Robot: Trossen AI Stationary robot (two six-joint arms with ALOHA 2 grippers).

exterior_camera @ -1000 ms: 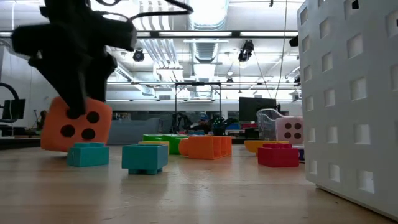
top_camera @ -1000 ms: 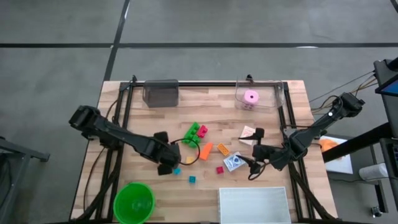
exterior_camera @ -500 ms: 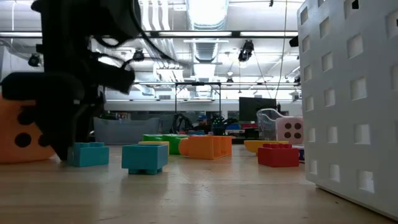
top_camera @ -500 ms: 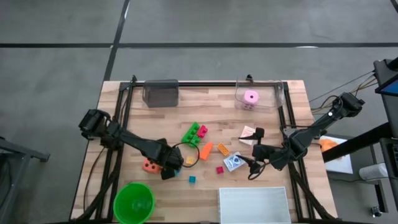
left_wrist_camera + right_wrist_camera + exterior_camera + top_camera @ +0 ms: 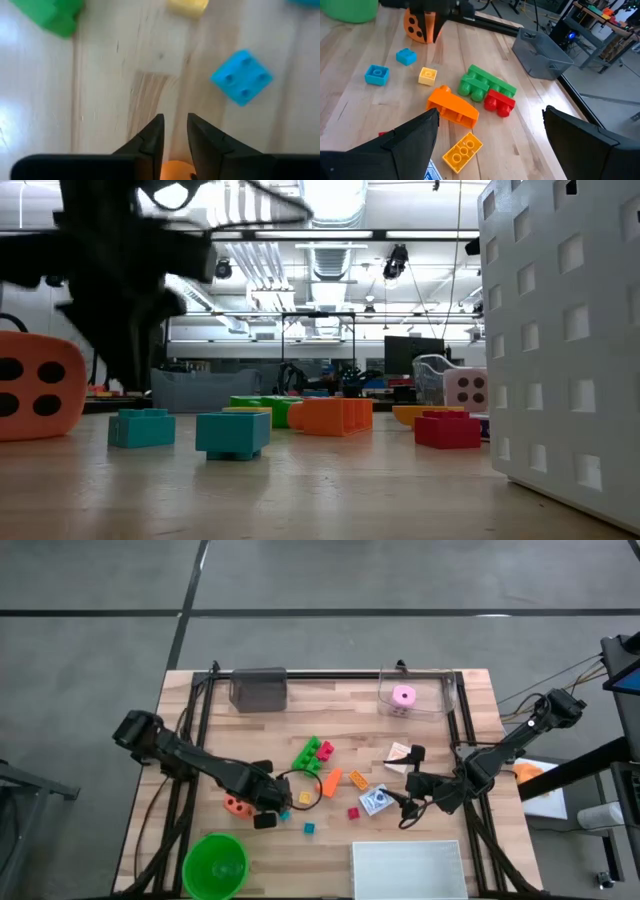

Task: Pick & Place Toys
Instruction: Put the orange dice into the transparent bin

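Observation:
The orange holed cube (image 5: 238,805) (image 5: 30,395) rests flat on the table. My left gripper (image 5: 273,810) (image 5: 175,131) hangs just right of it, part open, with nothing between the fingertips. Beyond them lie a teal cube (image 5: 242,77) and a yellow cube (image 5: 304,797). Green bricks (image 5: 312,753), an orange cone (image 5: 331,782), a red cube (image 5: 353,812) and printed cards (image 5: 376,802) are spread over the table's middle. The pink die (image 5: 403,698) sits in a clear box at the far edge. My right gripper (image 5: 408,790) (image 5: 490,112) waits open at the right.
A round green bowl (image 5: 215,865) stands at the near left and a white tray (image 5: 408,868) at the near right. A grey bin (image 5: 259,688) sits at the far edge. Bare wood lies between the bowl and the tray.
My left gripper has partly closed on nothing and shifted slightly. The orange cube, tilted under that gripper a second ago, now lies flat on the table at the gripper's left.

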